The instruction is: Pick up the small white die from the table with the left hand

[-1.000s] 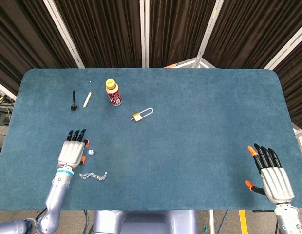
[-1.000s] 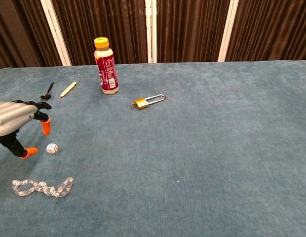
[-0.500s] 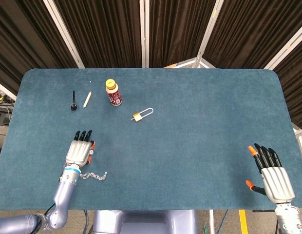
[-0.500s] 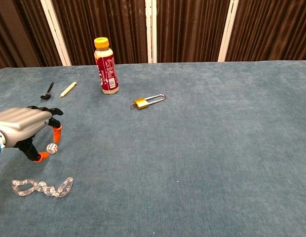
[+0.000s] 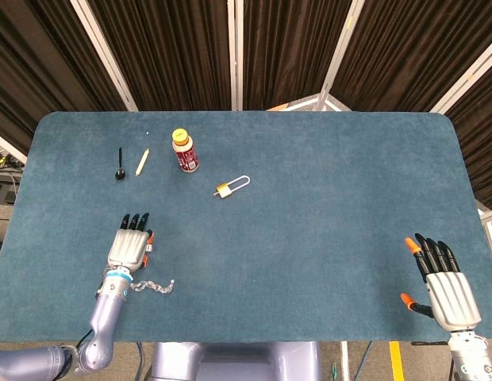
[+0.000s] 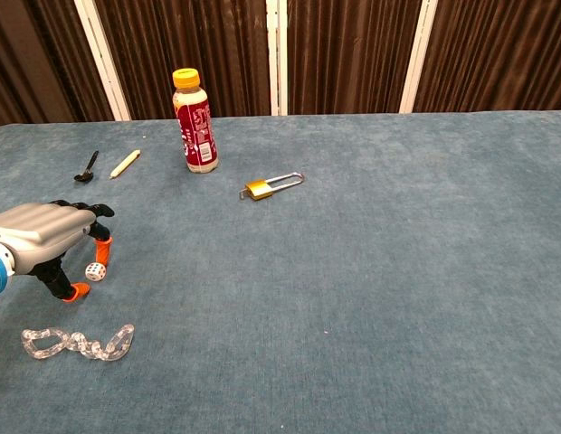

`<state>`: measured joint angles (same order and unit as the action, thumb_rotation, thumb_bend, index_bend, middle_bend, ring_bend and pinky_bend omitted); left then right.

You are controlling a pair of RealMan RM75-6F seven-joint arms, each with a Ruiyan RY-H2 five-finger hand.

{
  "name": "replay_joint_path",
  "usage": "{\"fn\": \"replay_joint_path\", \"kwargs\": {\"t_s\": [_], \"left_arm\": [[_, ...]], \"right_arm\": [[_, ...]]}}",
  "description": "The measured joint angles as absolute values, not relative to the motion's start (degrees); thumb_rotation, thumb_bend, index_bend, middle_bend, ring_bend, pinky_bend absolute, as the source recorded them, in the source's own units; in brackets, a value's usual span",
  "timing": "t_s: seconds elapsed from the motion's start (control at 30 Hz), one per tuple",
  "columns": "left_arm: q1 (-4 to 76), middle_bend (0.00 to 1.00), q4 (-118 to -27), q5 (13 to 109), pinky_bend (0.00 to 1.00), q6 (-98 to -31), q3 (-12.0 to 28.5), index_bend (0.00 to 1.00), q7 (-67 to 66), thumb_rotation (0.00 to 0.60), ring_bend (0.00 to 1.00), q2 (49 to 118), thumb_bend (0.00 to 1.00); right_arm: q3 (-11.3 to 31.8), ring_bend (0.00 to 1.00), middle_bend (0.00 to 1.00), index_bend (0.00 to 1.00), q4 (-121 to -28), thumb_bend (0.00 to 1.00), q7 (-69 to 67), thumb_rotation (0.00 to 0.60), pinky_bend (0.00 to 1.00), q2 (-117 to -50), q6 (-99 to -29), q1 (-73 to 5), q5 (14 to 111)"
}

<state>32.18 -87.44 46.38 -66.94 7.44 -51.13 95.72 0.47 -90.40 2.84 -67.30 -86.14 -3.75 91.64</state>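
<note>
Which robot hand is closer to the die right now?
Left. The left robot hand arches right over the die, fingertips beside it. The right robot hand hovers far across the table, fingers spread.

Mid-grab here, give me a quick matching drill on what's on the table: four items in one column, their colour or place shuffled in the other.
1. die
2. bottle
3. padlock
4. clear chain

A. brass body, near the table's middle
B. nearest the front edge, left side
C. upright, yellow cap
D. white, right by the left hand fingertips

Pairs: 1-D, 2-C, 3-A, 4-B
</note>
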Motion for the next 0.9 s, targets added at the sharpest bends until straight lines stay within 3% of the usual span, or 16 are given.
{"fn": "replay_joint_path", "kwargs": {"t_s": [0.23, 0.7, 0.8, 0.87, 0.9], "left_arm": [[32.1, 0.0, -87.5, 49.8, 0.0, -68.1, 6.8, 0.52, -48.0, 0.6, 0.0, 95.8, 0.55], [33.0, 0.0, -93.2, 55.8, 0.0, -71.2, 7.7, 0.46, -46.4, 0.6, 0.0, 93.5, 0.53], [33.5, 0.0, -93.9, 58.0, 0.0, -72.3, 8.8, 0.29, -45.2, 0.6, 0.0, 93.6, 0.49], [33.7, 0.0, -94.2, 60.6, 0.0, -73.4, 9.5, 0.08, -43.3, 0.6, 0.0, 93.9, 0.42], [33.7, 0.0, -94.3, 61.8, 0.0, -74.0, 9.7, 0.03, -42.5, 0.6, 0.0, 94.0, 0.41]], "right_arm": [[0.5, 0.0, 0.0, 0.0, -90.4, 0.06, 2.9, 0.6, 0.0, -67.3, -86.0, -3.8, 91.6], [0.5, 0.0, 0.0, 0.0, -90.4, 0.06, 2.9, 0.6, 0.0, -67.4, -86.0, -3.8, 91.6], [0.5, 0.0, 0.0, 0.0, -90.4, 0.06, 2.8, 0.6, 0.0, -67.3, -86.1, -3.7, 91.6], [0.5, 0.0, 0.0, 0.0, -90.4, 0.06, 2.7, 0.6, 0.0, -67.3, -86.1, -3.7, 91.5], [0.5, 0.0, 0.0, 0.0, -90.4, 0.06, 2.7, 0.6, 0.0, -67.3, -86.0, -3.7, 91.5]]}}
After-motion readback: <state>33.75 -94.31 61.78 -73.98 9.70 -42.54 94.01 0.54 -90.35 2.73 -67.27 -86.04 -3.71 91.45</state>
